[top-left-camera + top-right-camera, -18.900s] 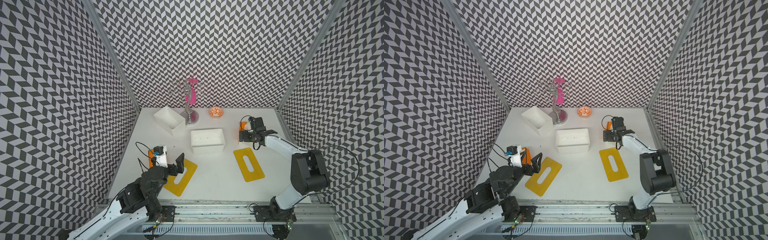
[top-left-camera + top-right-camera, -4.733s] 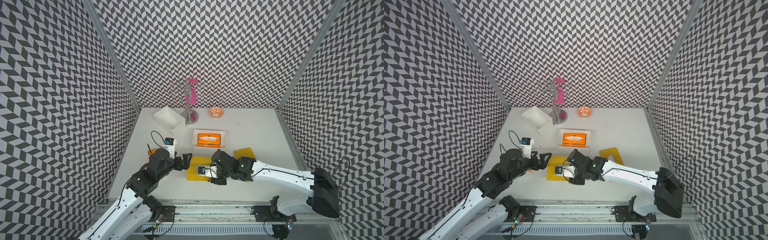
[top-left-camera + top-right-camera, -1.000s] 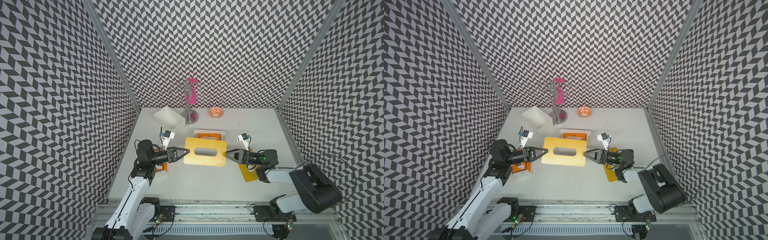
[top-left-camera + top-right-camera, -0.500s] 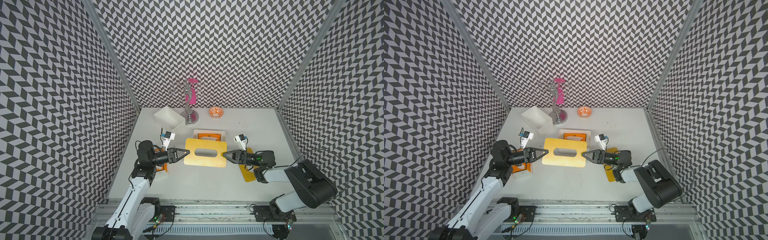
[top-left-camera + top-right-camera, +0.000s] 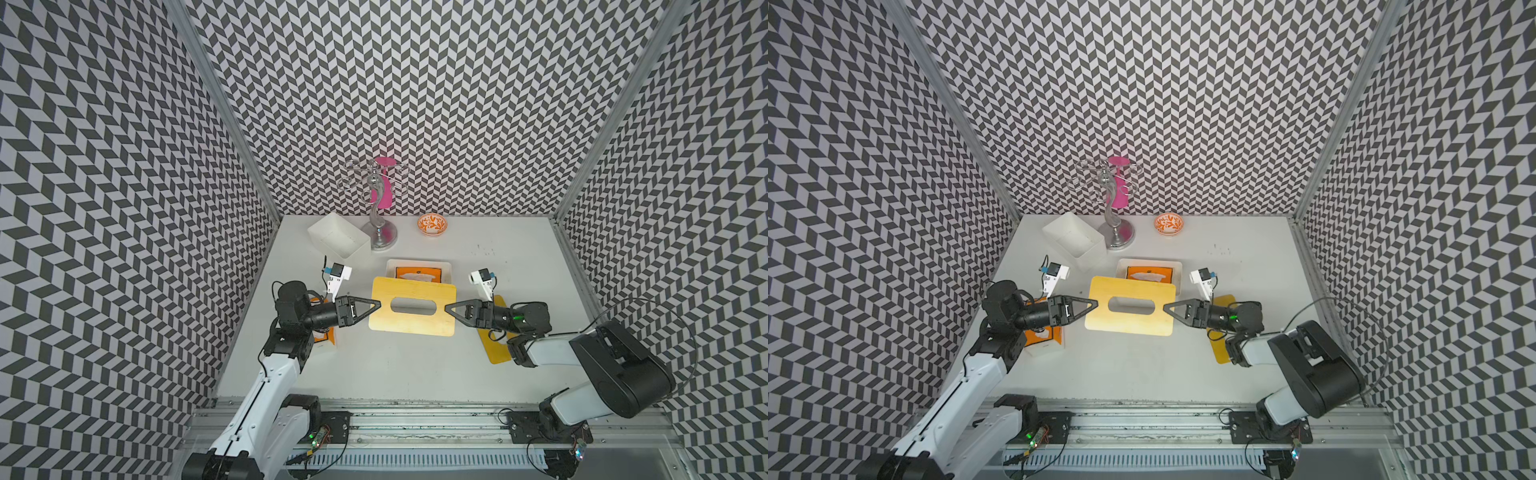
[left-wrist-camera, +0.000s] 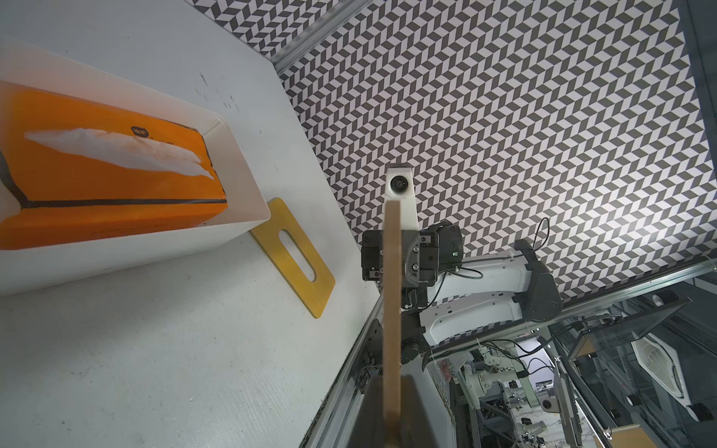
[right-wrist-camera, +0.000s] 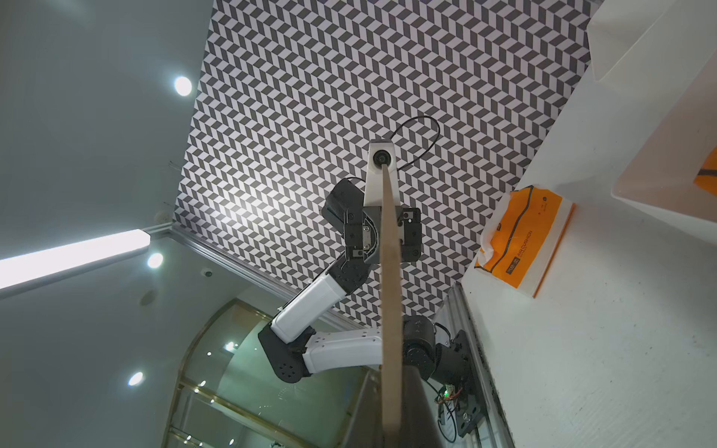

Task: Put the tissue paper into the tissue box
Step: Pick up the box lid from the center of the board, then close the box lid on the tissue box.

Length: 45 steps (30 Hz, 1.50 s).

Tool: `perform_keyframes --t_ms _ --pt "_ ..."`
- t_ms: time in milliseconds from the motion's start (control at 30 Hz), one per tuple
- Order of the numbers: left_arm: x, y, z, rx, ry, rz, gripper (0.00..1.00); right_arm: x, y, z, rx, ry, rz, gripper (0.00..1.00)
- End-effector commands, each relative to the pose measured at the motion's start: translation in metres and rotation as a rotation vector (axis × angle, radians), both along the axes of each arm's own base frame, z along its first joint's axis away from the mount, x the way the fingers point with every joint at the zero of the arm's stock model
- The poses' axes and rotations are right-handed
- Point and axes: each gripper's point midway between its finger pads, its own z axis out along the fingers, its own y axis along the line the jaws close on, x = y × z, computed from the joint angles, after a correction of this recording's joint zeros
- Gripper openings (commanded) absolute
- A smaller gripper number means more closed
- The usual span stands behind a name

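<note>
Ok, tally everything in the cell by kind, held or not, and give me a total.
yellow slotted lid: 2
white box: 2
tissue pack: 2
metal stand: 1
pink cup: 1
orange bowl: 1
Total: 9

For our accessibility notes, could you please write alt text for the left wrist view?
A yellow lid, seen edge-on, is clamped at one end by the left end effector and at the far end by the right end effector. On the table, an open white box holds an orange tissue pack, and a second lid lies flat beside the box.
</note>
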Motion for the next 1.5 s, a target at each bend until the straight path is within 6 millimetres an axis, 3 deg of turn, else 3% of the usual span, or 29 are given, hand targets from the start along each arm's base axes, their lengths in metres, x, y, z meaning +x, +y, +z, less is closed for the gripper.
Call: perform_keyframes --t_ms 0,233,467,700,867,1033,1167,1467 --pt "0.008 0.000 -0.001 0.018 -0.038 0.030 0.15 -0.027 -0.011 0.056 0.156 -0.295 -0.003 0.00" --pt "0.039 0.006 0.012 0.124 -0.104 0.137 0.53 -0.011 -0.006 0.058 0.121 -0.261 0.010 0.00" --pt "0.093 0.025 0.027 0.294 -0.182 0.319 0.72 0.039 -0.014 0.055 0.022 -0.182 -0.061 0.00" --pt "0.139 0.032 0.036 0.465 -0.239 0.427 0.85 0.083 -0.018 0.040 -0.092 -0.083 -0.090 0.00" --pt "0.166 0.018 0.038 0.591 -0.272 0.455 0.93 0.116 -0.025 0.016 -0.202 -0.015 -0.136 0.00" --pt "0.189 0.005 0.033 0.679 -0.285 0.446 0.96 0.135 -0.024 -0.006 -0.286 0.050 -0.121 0.00" --pt "0.195 0.004 0.011 0.723 -0.274 0.427 0.98 0.141 -0.022 -0.019 -0.297 0.097 -0.088 0.00" --pt "0.185 0.003 -0.030 0.746 -0.254 0.379 0.98 0.155 -0.020 -0.051 -0.335 0.196 -0.071 0.00"
